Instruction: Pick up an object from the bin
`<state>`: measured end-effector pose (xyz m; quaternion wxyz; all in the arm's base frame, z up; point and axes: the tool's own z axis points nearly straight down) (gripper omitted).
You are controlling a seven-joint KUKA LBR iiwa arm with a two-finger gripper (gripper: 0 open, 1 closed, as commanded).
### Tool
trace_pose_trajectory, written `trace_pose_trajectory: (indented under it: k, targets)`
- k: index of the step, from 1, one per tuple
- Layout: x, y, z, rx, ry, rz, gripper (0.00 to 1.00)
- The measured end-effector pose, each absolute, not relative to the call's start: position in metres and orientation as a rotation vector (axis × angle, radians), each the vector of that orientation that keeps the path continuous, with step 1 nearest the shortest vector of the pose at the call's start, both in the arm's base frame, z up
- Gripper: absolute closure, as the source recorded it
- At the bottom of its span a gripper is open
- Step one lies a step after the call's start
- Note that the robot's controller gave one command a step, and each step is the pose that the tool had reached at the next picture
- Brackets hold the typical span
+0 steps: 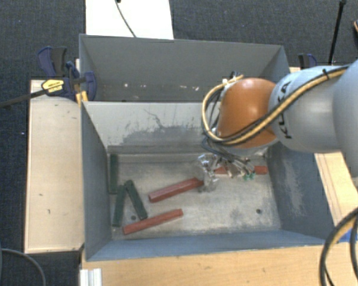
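Note:
My gripper (210, 180) hangs low over the middle of the bin floor, under the orange wrist cover. It is at the right end of a red-brown bar (173, 190) that lies slanted on the floor; whether it touches the bar I cannot tell. A second red-brown bar (153, 221) lies nearer the front, to the left. A short red piece (260, 170) pokes out just to the right of the gripper, mostly hidden behind it.
Three dark green bars lie at the left side of the bin: one (113, 173) along the left wall, one (135, 199) slanted, one (117, 210) near the front left. The arm covers the bin's right rear part.

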<state>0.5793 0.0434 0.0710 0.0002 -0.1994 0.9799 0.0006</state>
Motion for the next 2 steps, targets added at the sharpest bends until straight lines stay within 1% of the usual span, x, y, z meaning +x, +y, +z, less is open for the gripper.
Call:
trace_pose_trajectory:
  k: [1, 2]
  targets:
    - [0.588, 0.051, 0.192, -0.670, 3.057, -0.002, 1.00]
    - [0.577, 0.093, 0.207, -0.715, 3.052, 0.003, 1.00]
